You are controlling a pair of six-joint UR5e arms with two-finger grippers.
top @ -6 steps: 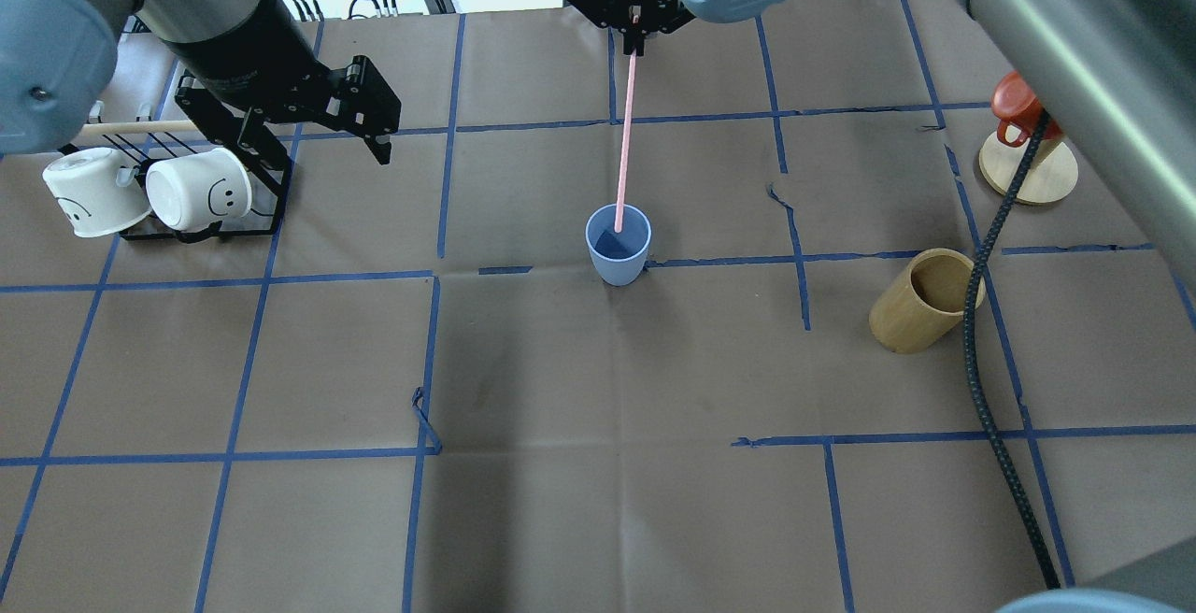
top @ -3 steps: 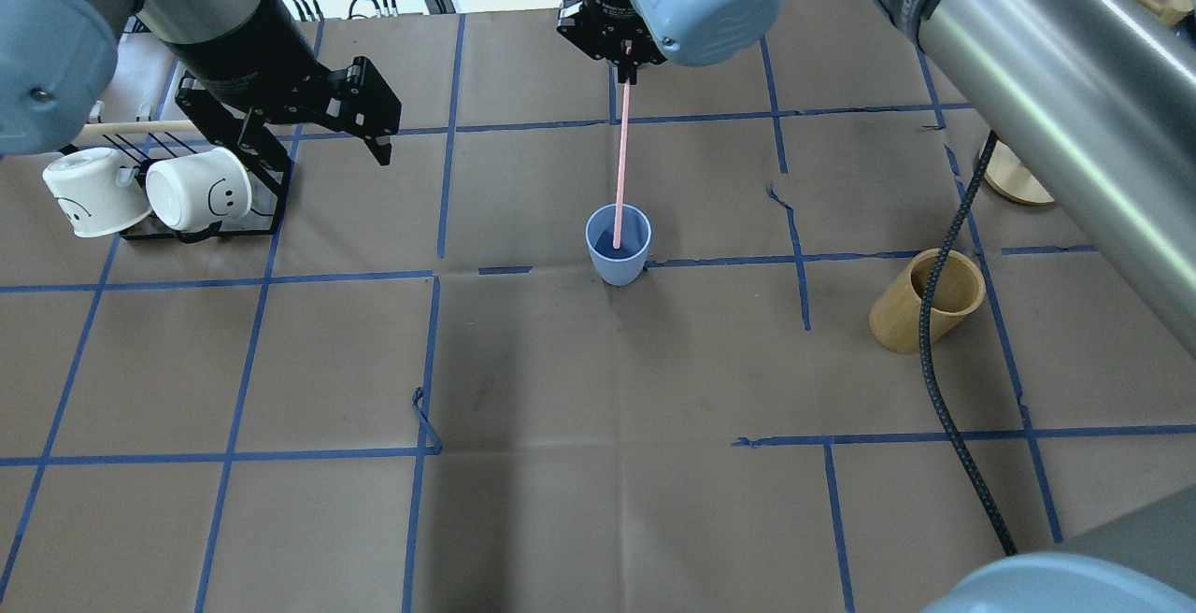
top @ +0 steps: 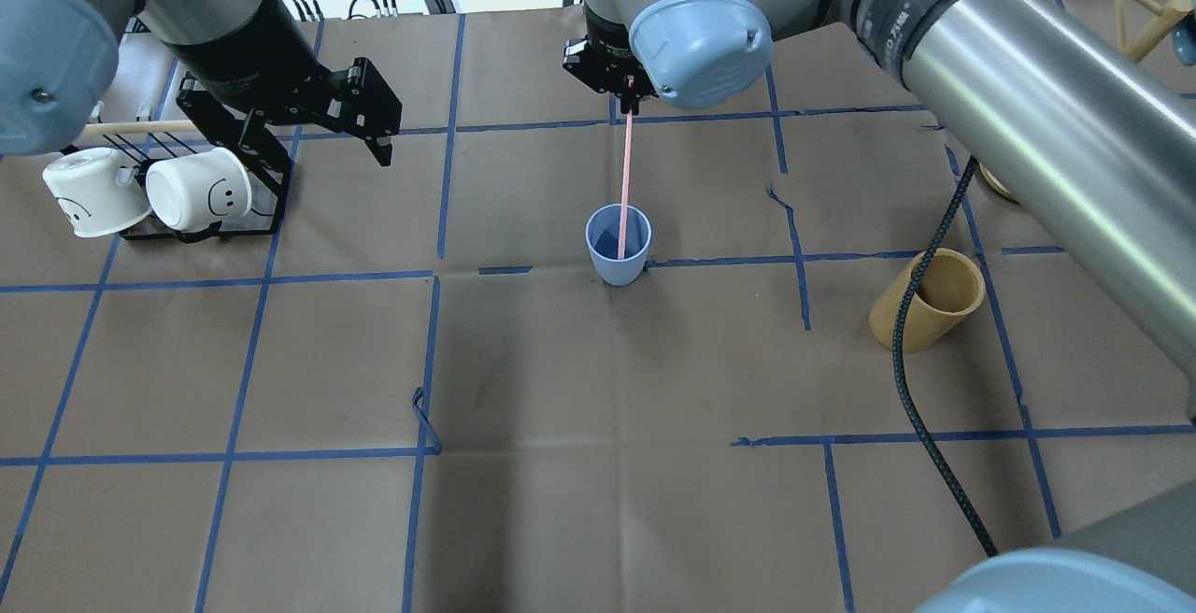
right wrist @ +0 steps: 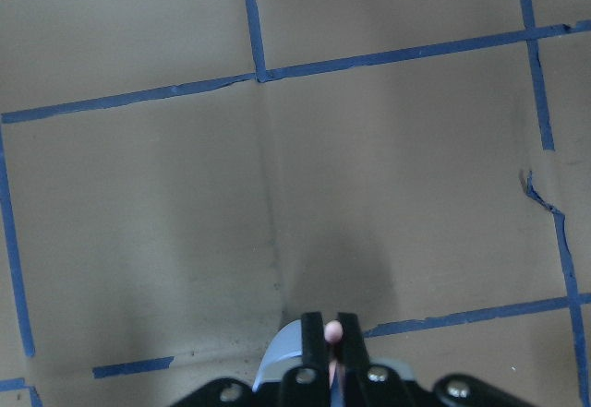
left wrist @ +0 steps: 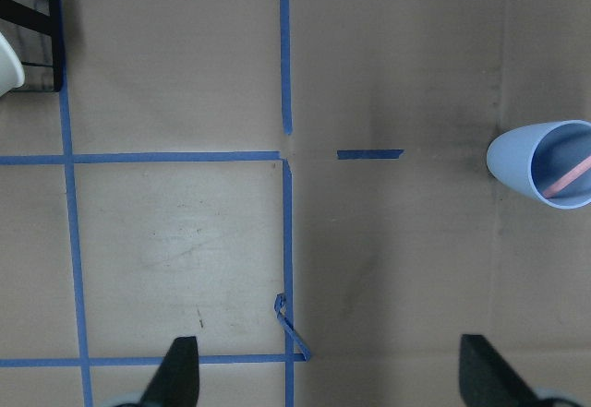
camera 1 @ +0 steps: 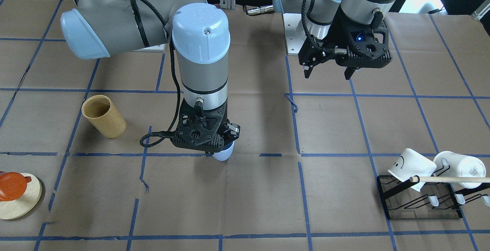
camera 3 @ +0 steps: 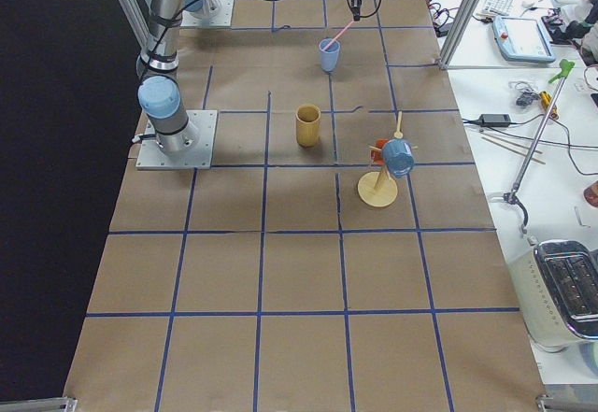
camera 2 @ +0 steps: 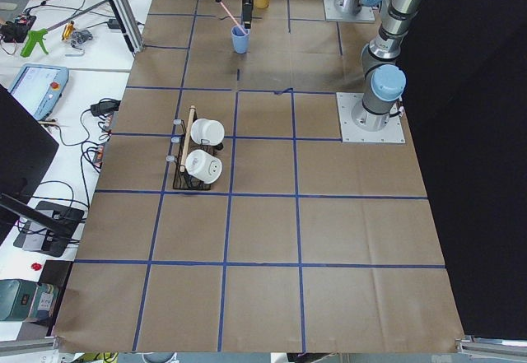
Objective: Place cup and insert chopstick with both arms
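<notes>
The light blue cup stands upright near the table's middle; it also shows in the left wrist view and partly under the right wrist in the front view. A thin pink chopstick slants down with its lower end inside the cup. My right gripper is shut on the chopstick's upper end, just above and beyond the cup. My left gripper is open and empty, high over the table to the cup's left.
A tan wooden cylinder stands to the cup's right. A black rack with two white smiley mugs and a wooden dowel is at the far left. A red mug on a wooden stand is at the far right. The right arm's black cable hangs over the table.
My right gripper has come down toward the cup with the chopstick, whose lower end stays inside the cup. The left arm has not moved.
</notes>
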